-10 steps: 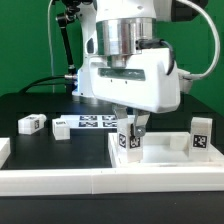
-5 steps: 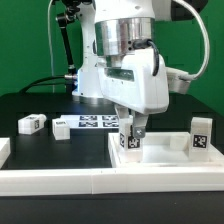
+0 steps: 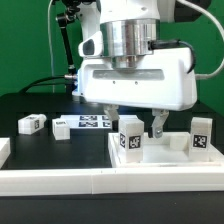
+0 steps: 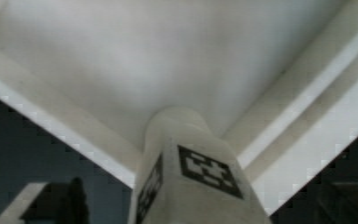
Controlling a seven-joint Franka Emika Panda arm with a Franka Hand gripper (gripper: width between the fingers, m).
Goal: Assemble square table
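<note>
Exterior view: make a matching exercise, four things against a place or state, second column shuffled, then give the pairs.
Things
1. gripper
2. leg below the gripper
3. leg farthest to the exterior view's left
4. marker board

Places or states
A. a block lying on the black table, beside another leg
B. open, fingers apart
C. thin and flat, carrying several tags
D. standing upright on the white slab

Pairs: 1-B, 2-D, 3-A, 4-C
</note>
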